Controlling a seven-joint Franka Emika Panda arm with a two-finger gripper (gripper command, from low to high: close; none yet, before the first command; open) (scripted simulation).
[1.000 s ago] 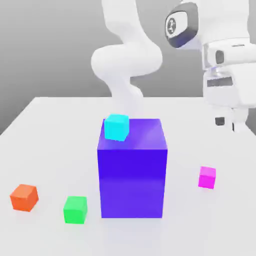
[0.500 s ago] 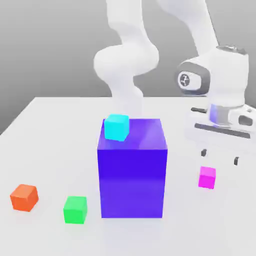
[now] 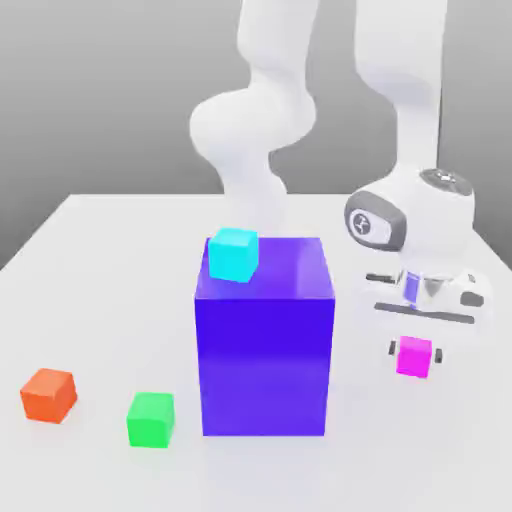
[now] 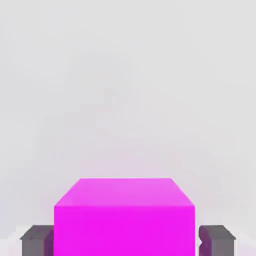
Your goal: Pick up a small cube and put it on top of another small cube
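Hand [image 3: 415, 349] is low over the table [image 3: 100, 260], fingers straddling the magenta cube [image 3: 414, 356]. From the hand view, 1 dark fingertip [image 4: 36, 239] sits on each side of the magenta cube [image 4: 124, 220], with a sliver of light gap between pad and cube face on the right side only. Hand is therefore spread, not yet clamped; nothing is grasped. The cube rests flat on the table, centred between the fingers.

Judgement: this is the pre-grasp alignment step. The straddle is square to the cube's faces, which should let the pads close evenly without twisting it.

Other items: large blue-violet block [image 3: 264, 335] stands beside the hand, apart from it, with a cyan cube [image 3: 233, 253] on its top near a corner. Green cube [image 3: 151, 418] and orange cube [image 3: 48, 394] lie on the table beyond the block, well apart from the hand.

Risk: lift must clear the tall block if the path crosses it.
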